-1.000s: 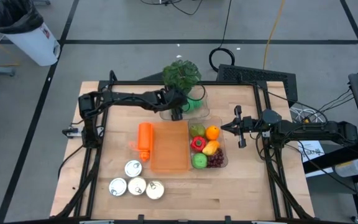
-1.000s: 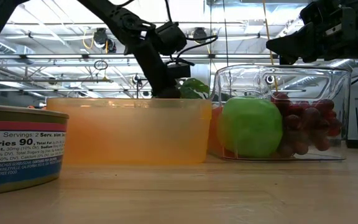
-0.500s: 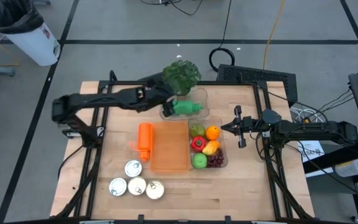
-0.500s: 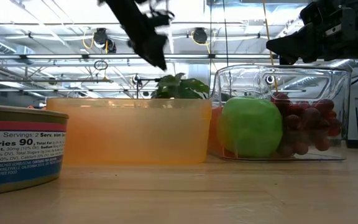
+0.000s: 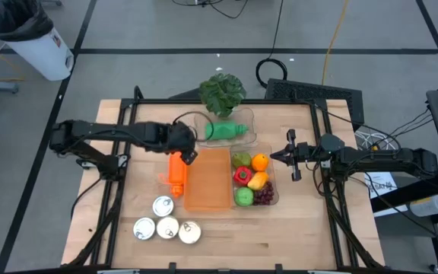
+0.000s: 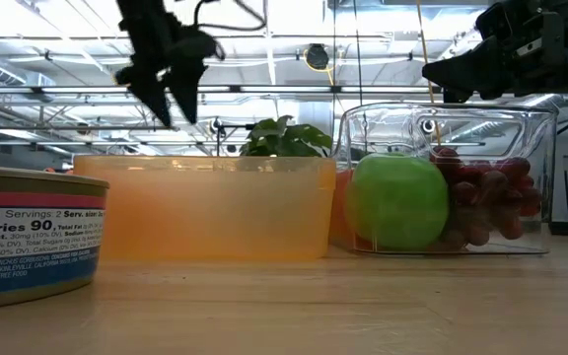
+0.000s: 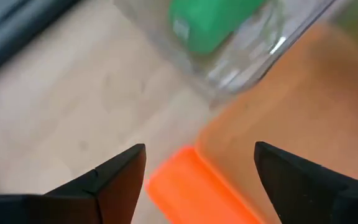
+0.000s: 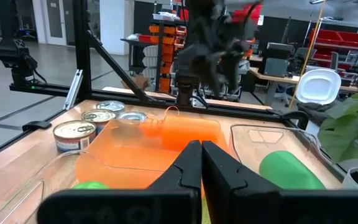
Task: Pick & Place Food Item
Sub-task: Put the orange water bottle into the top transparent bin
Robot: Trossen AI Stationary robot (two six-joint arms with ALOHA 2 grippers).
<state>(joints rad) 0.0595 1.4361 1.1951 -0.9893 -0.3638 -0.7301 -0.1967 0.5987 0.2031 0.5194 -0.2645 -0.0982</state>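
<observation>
While its two dark fingers stand wide apart with nothing between them, the left gripper (image 5: 189,150) hangs in the air over the top end of the orange bottle (image 5: 176,170), near the middle of the table (image 5: 303,228). Its wrist view looks down between the fingers (image 7: 114,180) at that orange bottle (image 7: 191,193), which lies flat on the wood just beside the orange tub (image 5: 207,181). Just past the gripper, toward the table's far edge, a clear box (image 5: 243,118) holds the green bottle (image 5: 225,131), which lies on its side in it. A leafy green plant (image 5: 222,90) stands at the far edge behind that box. On the other side of the orange tub sits a clear tray (image 5: 274,199) with a green apple (image 5: 243,196), red grapes (image 5: 264,195), a red pepper (image 5: 241,175), an orange (image 5: 259,161) and more fruit in it. Four cans (image 5: 166,221) stand near the table's near edge on the left side. The right gripper (image 5: 274,155) waits just beside the fruit tray, toward the right edge of the table, with its fingers pressed tight together and holding nothing.
</observation>
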